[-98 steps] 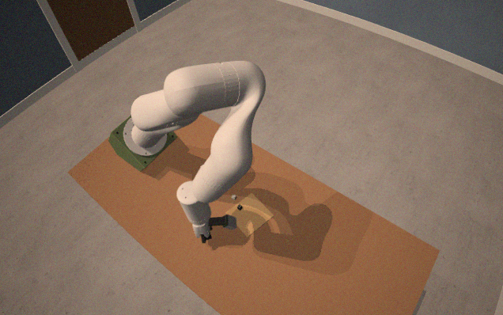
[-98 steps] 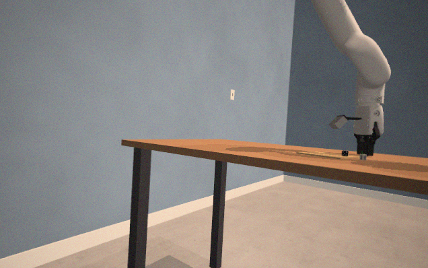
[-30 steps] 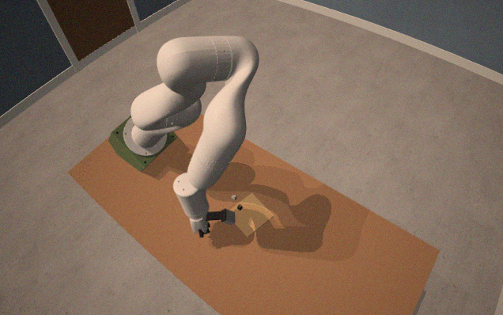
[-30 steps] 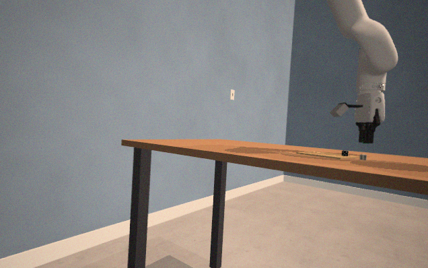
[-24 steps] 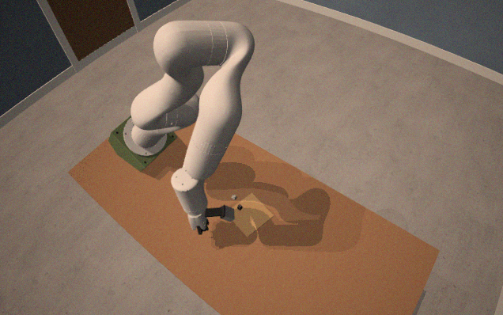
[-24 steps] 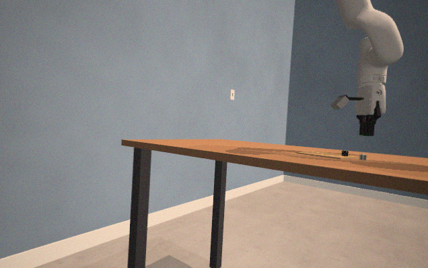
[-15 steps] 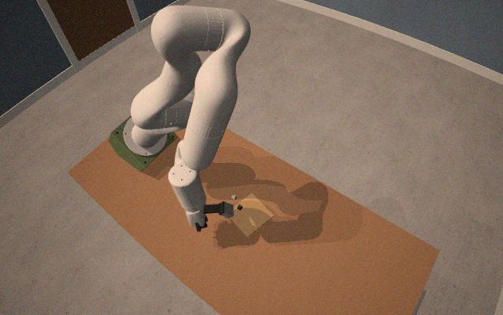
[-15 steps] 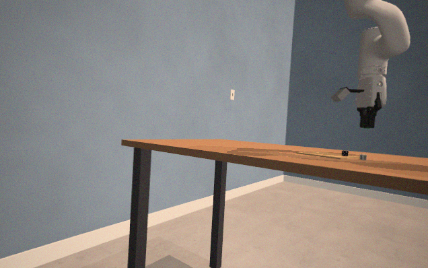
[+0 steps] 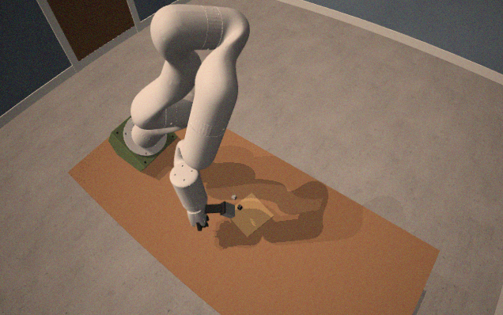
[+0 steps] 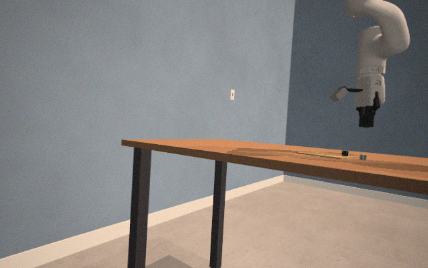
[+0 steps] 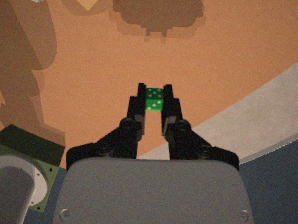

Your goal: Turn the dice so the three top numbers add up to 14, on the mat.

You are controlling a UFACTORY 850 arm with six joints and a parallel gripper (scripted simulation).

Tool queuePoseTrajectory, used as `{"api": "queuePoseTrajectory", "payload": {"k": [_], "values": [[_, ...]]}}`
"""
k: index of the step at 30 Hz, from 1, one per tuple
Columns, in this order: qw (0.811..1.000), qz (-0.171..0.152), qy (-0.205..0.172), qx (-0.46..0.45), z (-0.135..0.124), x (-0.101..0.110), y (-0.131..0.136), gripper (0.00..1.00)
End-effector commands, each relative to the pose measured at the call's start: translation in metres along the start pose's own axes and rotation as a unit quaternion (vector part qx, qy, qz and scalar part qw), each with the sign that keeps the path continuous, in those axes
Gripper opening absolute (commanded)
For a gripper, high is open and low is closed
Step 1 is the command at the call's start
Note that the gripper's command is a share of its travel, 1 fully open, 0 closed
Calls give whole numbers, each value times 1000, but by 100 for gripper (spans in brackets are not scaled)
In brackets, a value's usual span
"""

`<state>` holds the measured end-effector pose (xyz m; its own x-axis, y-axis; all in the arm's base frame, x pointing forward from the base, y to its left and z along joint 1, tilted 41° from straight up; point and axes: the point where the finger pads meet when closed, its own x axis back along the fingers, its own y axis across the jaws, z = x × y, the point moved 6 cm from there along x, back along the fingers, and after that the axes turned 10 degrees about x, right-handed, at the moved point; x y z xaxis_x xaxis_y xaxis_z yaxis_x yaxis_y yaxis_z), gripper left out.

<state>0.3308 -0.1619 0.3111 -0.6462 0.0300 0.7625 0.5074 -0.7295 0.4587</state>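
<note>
1. From the top, the white arm (image 9: 215,87) rises from a green base plate (image 9: 142,165) at the middle of one short end of the orange-brown table (image 9: 316,277) (image 10: 202,151) and bends down over the tabletop. Its gripper (image 9: 202,226) (image 10: 366,121) (image 11: 154,94) points downward, to one side of the mat. A gray camera block (image 9: 228,210) (image 10: 339,93) sticks out from the wrist toward the mat.
2. In that same view the yellowish mat (image 9: 253,225) (image 10: 316,155) lies on the table, partly in the arm's shadow. The black die (image 9: 240,207) (image 10: 344,153) is on it, near one edge. The pale die (image 9: 234,197) (image 10: 363,157) sits on the table, off the mat but near it.
3. From the exterior side, the gripper hangs well above the tabletop — nothing of it touches the table. The black die and the pale die show below it, near each other and apart; the mat is a thin strip seen almost edge-on.
4. From the wrist, the fingers stand fairly close together, clamped on the green die (image 11: 154,99) — one finger on each side. Two of its faces show white pips, too small to count surely. Which number each die has on top, I cannot tell.
</note>
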Motion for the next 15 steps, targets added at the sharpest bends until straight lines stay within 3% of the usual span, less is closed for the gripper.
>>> {"api": "queuePoseTrajectory", "payload": {"k": [1, 6, 8, 13, 15], "values": [[1000, 5, -3, -28, 17, -2, -2, 11], [993, 10, -11, -117, 70, -5, -15, 11], [993, 10, -11, -117, 70, -5, -15, 11], [976, 5, -9, -219, 130, -1, -35, 11], [971, 3, -7, -237, 141, 1, -39, 11]]}}
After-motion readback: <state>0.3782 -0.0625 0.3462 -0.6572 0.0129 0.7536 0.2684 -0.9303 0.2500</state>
